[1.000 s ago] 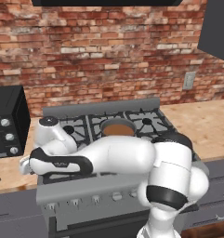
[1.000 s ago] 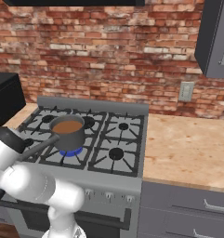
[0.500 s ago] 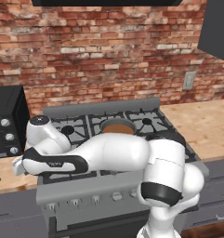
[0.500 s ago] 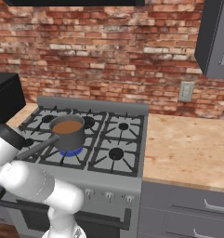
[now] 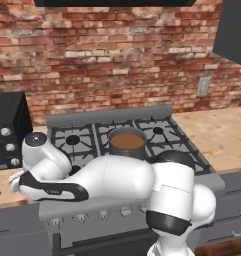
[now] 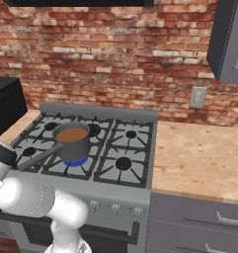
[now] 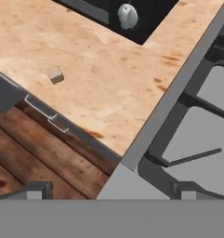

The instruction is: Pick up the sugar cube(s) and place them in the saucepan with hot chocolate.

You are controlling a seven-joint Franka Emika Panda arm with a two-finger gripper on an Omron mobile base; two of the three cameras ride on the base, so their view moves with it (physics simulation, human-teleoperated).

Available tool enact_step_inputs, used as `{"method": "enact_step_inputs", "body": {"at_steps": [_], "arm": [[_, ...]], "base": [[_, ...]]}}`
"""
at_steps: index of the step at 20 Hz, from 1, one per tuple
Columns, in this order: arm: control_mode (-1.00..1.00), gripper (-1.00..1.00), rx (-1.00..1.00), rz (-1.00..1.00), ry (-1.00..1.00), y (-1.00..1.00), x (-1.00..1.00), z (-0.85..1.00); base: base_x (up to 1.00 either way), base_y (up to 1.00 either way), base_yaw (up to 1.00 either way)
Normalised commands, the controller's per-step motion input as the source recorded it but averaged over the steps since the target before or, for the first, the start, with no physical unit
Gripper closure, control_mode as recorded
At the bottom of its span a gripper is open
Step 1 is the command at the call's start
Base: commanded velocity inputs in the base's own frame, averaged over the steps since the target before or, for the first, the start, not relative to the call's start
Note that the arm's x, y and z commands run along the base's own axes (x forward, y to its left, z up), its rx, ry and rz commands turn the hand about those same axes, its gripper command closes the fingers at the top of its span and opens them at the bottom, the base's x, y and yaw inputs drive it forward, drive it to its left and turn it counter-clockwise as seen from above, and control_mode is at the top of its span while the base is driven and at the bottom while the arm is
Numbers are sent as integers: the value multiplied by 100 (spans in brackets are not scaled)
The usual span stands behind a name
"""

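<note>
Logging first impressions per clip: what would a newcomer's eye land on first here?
Probably the saucepan of brown liquid on the stove, over a blue flame at front middle. Next, the white arm sweeping left across the stove front. Then one tiny sugar cube on the wooden counter, near its front edge.

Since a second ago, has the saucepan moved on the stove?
No. The saucepan sits on the same front-middle burner of the stove in the right base view.

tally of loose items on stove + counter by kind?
sugar cube: 1 in sight, on the wooden counter
saucepan: 1, on the stove, brown liquid inside
total: 2
</note>
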Motion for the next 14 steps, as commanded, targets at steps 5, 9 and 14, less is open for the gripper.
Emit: {"method": "enact_step_inputs", "body": {"at_steps": [5,9,14], "arm": [[-100,-100,5,-1,-5,42,2,-10],[-100,-100,5,-5,-3,55,2,0],[-100,-100,2,-3,-1,52,0,-2]], "base": [[0,0,0],[0,0,0],[0,0,0]]}}
